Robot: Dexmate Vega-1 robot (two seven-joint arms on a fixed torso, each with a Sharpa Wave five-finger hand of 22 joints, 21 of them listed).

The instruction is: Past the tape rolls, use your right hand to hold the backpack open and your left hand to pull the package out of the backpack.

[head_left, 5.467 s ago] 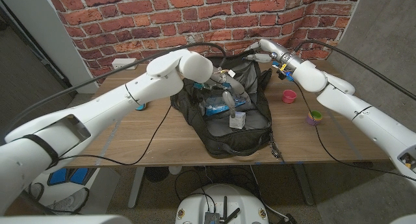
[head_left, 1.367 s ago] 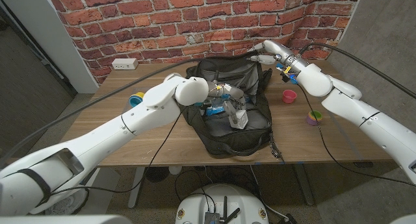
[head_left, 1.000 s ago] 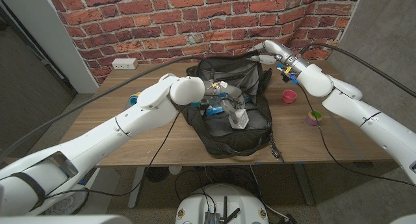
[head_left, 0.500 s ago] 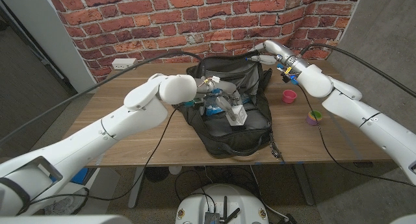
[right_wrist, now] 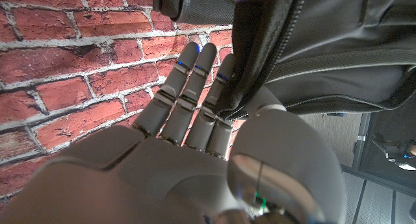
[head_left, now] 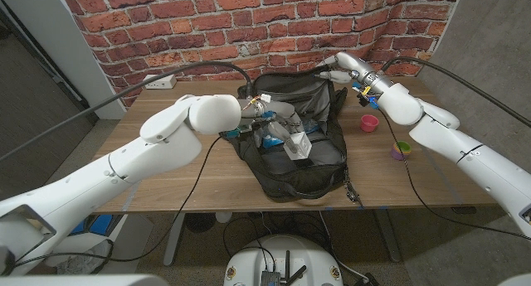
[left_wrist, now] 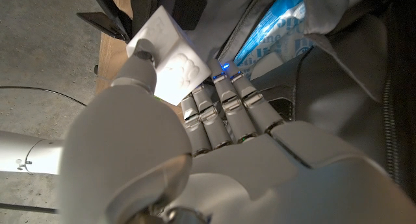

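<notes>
Two robot hands were engaged: right robot hand (head_left: 332, 68), upper centre, gripped the backpack (head_left: 319, 166) rim to keep it open; left robot hand (head_left: 264, 113) pinched the white package (head_left: 299, 147) mid-frame above the opening, for extraction.

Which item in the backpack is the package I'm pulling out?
Find the black backpack lying open mid-table before the brick wall. In its opening, the left hand pinches a small white box-shaped package. Unlike the blue-printed plastic bag beside it, it is plain white and squarish.
</notes>
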